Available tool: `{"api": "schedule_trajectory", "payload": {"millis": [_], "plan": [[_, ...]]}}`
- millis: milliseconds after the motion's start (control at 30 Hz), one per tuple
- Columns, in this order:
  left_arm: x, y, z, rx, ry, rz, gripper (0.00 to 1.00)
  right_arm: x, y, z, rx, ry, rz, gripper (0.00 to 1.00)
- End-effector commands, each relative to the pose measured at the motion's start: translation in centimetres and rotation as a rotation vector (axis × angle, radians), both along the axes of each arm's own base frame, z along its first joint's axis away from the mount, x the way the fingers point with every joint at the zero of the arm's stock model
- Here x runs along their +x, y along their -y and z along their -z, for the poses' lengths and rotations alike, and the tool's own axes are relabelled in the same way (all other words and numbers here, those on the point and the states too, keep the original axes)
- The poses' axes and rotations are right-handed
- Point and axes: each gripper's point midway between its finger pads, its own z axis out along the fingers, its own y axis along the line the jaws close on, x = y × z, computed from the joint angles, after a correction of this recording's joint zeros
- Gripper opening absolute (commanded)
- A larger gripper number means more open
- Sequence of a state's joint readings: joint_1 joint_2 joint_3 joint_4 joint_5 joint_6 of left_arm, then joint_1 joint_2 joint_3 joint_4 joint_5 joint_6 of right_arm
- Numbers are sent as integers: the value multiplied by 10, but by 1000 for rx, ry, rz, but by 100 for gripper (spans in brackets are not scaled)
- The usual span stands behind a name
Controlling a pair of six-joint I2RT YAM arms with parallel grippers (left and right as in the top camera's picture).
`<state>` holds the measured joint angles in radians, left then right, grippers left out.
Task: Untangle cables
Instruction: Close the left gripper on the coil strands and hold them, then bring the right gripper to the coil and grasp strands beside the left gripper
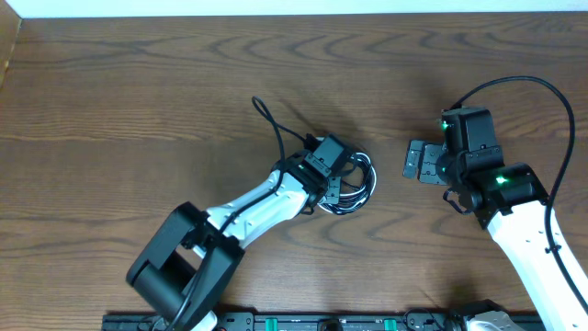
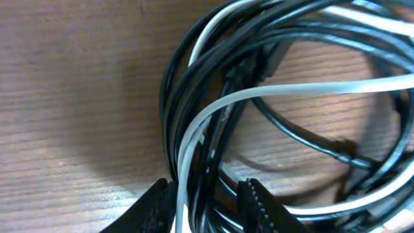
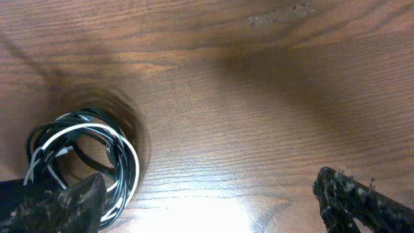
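At worktop (image 1: 138, 92) centre the cables (image 1: 366, 188) lie in one coil, left end effector (image 2: 207, 200) part open around a few black and white strands at its edge, probably to tug a loop loose, right end effector (image 1: 424, 163) spread wide, empty, just right of it.

No legible txt, labels, brands or nos. in any view; nothing readable on the cables (image 2: 184, 139) or the wood table (image 1: 138, 92)
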<state>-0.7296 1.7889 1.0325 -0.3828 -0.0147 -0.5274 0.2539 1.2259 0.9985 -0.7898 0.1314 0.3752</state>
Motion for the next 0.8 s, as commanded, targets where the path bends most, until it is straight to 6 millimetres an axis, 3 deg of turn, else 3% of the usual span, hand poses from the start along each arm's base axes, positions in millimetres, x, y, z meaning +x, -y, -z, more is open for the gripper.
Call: {"api": "schedule_trajectory", "payload": {"millis": [0,133,433,633,767], "plan": [[-3,-8,12,35,-12,-20,35,2,0,-5,-3,12,4,99],[-2,-7,12,33,-11,-19,27,1,0,-5,-4,10,4,99],[-2,-6,4,24,0,-6,25,2,0,0,-9,-8,4,99],[-4,-8,-33,9,59,64,8,5,-1,25,-30,-89,3,99],[-4,-9,-65,-31,120,74,7,5,-1,39,-38,-135,1,93]]}}
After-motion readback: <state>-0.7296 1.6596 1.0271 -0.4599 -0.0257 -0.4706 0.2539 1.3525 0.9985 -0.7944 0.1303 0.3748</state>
